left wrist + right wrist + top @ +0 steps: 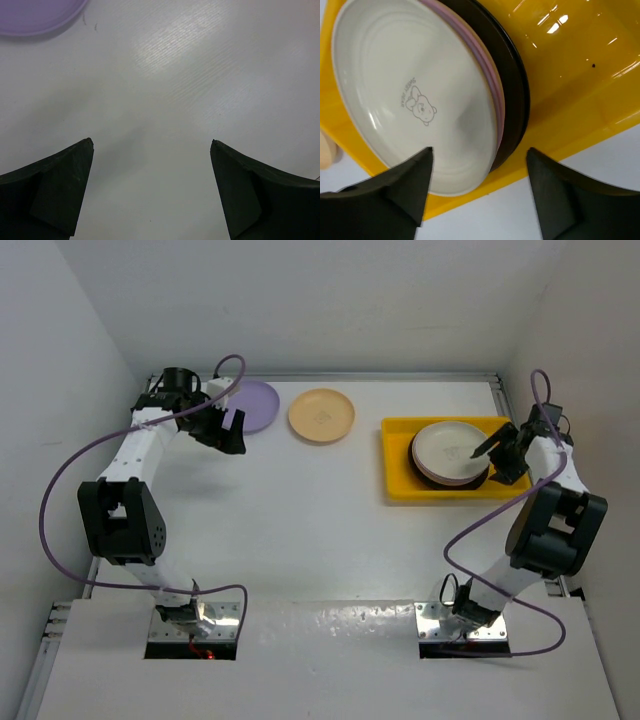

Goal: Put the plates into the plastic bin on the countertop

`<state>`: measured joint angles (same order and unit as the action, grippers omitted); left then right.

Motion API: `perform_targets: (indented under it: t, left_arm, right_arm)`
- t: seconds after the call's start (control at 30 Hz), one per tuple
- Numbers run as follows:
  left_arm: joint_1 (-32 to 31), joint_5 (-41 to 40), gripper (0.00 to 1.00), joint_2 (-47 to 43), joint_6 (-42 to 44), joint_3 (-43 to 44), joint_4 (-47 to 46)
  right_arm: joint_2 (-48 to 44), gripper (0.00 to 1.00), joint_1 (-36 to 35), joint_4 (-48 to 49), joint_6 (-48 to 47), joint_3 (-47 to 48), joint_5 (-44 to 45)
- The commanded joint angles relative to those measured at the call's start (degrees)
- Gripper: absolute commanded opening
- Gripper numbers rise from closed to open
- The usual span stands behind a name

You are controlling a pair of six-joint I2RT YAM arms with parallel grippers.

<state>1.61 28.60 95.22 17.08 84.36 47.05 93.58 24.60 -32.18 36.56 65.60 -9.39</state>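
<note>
**A:** Two plates lie out on your counter [300,510]: the lilac plate [255,405] and the tan plate [321,415], side by side near the far edge and well apart from the bin [396,465].

**B:** And the others?

**A:** They are nested in one stack inside the bin, with the cream plate [410,85] on top. A pink plate [500,112] and a dark plate [515,95] show as rims beneath it. Nesting them keeps the pile low and steady inside those shallow walls, I'd judge.

**B:** What about your grippers?

**A:** Your right gripper [479,150] hangs over the stack's edge with its jaws apart, pinching nothing. Your left gripper [152,144] is spread wide above bare counter just beside the lilac plate, and it is empty too. You probably have it there for a rim grasp, since a flat plate offers little else to take hold of.

**B:** Which way does everything point?

**A:** The plates are round, so they have no long axis. All of them lie flat, face up. The bin's long side runs left to right across the counter, parallel to the far rail.
</note>
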Motion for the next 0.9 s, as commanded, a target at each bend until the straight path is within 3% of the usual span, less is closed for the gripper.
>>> perform_targets:
  t: [0.0, 0.2, 0.3, 0.37, 0.47, 0.53, 0.57, 0.6, 0.67, 0.73, 0.87]
  left_arm:
    - [0.7, -0.2, 1.0, -1.1, 1.1, -0.2, -0.7]
    - [1.2, -2.4, 1.0, -0.5, 1.1, 0.4, -0.7]
    - [1.2, -5.7, 1.0, 1.5, -0.9, 1.6, -2.5]
    - [1.2, -7.9, 1.0, 3.4, -3.4, 1.6, -4.6]
    - [1.7, -10.2, 1.0, 5.9, -5.8, 3.7, -6.3]
    - [2.3, -11.3, 1.0, 8.9, -8.3, 5.7, -7.5]
    - [2.3, -12.0, 1.0, 9.9, -8.9, 6.6, -7.5]
    - [2.9, -12.6, 1.0, 10.9, -9.4, 8.3, -7.5]
    - [2.9, -12.6, 1.0, 13.2, -10.0, 9.4, -8.0]
    - [3.5, -13.2, 1.0, 15.2, -10.6, 10.6, -8.7]
    - [4.1, -12.5, 1.0, 18.5, -11.6, 12.6, -10.7]
  right_arm:
    - [-1.2, 0.77, -0.8, -0.9, -3.1, 2.2, 2.3]
    - [-1.6, 0.81, -8.2, -7.4, -9.4, 8.9, 16.0]
    - [-3.7, 0.81, -17.7, -7.0, -9.0, 11.0, 26.9]
    - [-4.0, 0.78, -24.1, -5.2, -8.7, 12.7, 28.6]
    - [1.3, 0.62, -33.5, 1.0, -8.2, 18.2, 23.8]
    - [11.6, 0.59, -36.8, 1.0, -5.7, 29.0, 18.1]
    - [14.8, 0.59, -37.7, -2.0, -3.4, 32.4, 16.6]
    - [24.0, 0.62, -38.7, -3.2, -2.6, 44.2, 16.2]
    - [29.4, 0.71, -40.2, -5.3, -0.5, 53.2, 16.3]
    - [37.1, 0.71, -41.1, -4.5, 1.0, 57.7, 14.8]
    - [42.6, 0.65, -40.7, 4.7, 9.2, 54.9, 13.8]
